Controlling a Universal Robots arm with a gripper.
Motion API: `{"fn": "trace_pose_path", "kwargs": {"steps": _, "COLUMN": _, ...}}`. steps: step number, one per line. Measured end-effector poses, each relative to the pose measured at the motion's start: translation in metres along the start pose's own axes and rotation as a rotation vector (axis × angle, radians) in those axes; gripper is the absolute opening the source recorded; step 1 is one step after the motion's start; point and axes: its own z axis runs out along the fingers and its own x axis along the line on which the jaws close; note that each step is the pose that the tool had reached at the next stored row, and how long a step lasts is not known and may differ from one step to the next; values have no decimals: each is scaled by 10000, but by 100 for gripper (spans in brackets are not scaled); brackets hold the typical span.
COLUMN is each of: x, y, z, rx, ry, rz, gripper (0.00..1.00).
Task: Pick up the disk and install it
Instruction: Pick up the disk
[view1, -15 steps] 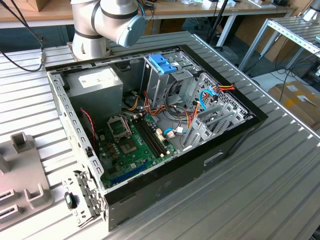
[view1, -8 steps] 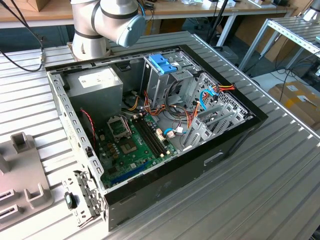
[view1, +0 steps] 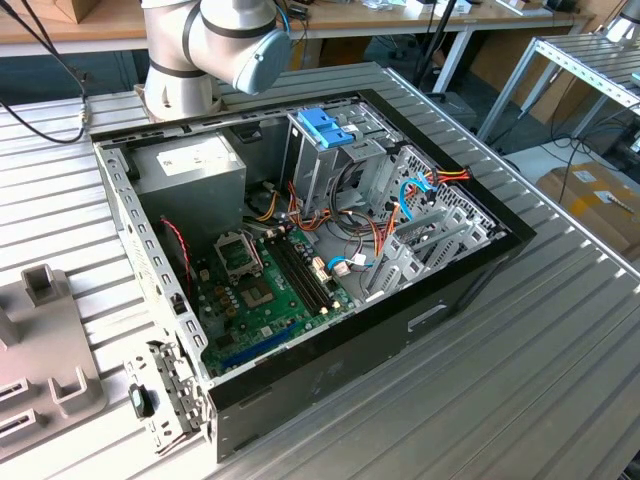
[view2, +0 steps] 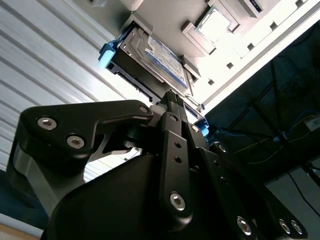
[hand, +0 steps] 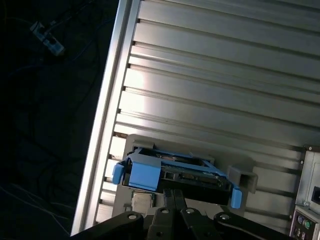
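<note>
The disk (view2: 159, 56) is a grey metal drive with a white label and light-blue carrier rails. In both wrist views it rests in a pale grey holder (hand: 243, 176) on the ribbed aluminium table. In the first wrist view the disk (hand: 190, 175) shows its blue end and connector side. My black gripper (view2: 172, 98) hangs above the disk's near edge, at about the middle of its length. In the first wrist view the gripper (hand: 175, 194) appears just under the disk's dark side.
In the exterior view an open computer case (view1: 330, 370) lies on the table, with a metal drive cage topped by a blue latch (view1: 325, 128). The arm's base (view1: 185, 60) stands behind it. A grey fixture (view1: 45, 345) lies at the exterior view's left. The table edge (hand: 102, 120) runs close to the holder.
</note>
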Motion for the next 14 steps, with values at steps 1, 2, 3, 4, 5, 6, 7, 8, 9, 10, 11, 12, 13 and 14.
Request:
{"fn": "trace_pose_path", "kwargs": {"steps": 1, "x": 0, "y": 0, "z": 0, "rx": 1, "ry": 0, "rz": -46, "gripper": 11}}
{"fn": "trace_pose_path", "kwargs": {"steps": 2, "x": 0, "y": 0, "z": 0, "rx": 2, "ry": -1, "rz": -79, "gripper": 11}}
{"fn": "trace_pose_path", "kwargs": {"steps": 3, "x": 0, "y": 0, "z": 0, "rx": 2, "ry": -2, "rz": -121, "gripper": 11}}
{"fn": "trace_pose_path", "kwargs": {"steps": 4, "x": 0, "y": 0, "z": 0, "rx": 4, "ry": -2, "rz": -176, "gripper": 11}}
{"fn": "trace_pose_path", "kwargs": {"steps": 5, "x": 0, "y": 0, "z": 0, "rx": 4, "ry": -2, "rz": -210, "gripper": 11}}
{"fn": "trace_pose_path", "kwargs": {"steps": 6, "x": 0, "y": 0, "z": 0, "rx": 4, "ry": -3, "rz": -243, "gripper": 11}}
{"fn": "trace_pose_path", "kwargs": {"steps": 7, "x": 0, "y": 0, "z": 0, "rx": 6, "ry": -3, "rz": -310, "gripper": 11}}
{"fn": "trace_pose_path", "kwargs": {"steps": 8, "x": 0, "y": 0, "z": 0, "rx": 7, "ry": -3, "rz": -344, "gripper": 11}}
{"fn": "trace_pose_path", "kwargs": {"steps": 9, "x": 0, "y": 0, "z": 0, "rx": 8, "ry": -3, "rz": -381, "gripper": 11}}
{"fn": "trace_pose_path", "kwargs": {"steps": 10, "x": 0, "y": 0, "z": 0, "rx": 8, "ry": -4, "rz": -417, "gripper": 11}}
{"fn": "trace_pose_path", "kwargs": {"steps": 11, "x": 0, "y": 0, "z": 0, "rx": 10, "ry": -5, "rz": -494, "gripper": 11}}
{"fn": "trace_pose_path", "kwargs": {"steps": 12, "x": 0, "y": 0, "z": 0, "rx": 12, "ry": -6, "rz": -630, "gripper": 11}}
{"fn": "trace_pose_path", "kwargs": {"steps": 13, "x": 0, "y": 0, "z": 0, "rx": 15, "ry": -7, "rz": -769, "gripper": 11}}
{"fn": "trace_pose_path", "kwargs": {"steps": 14, "x": 0, "y": 0, "z": 0, "rx": 17, "ry": -8, "rz": -881, "gripper": 11}}
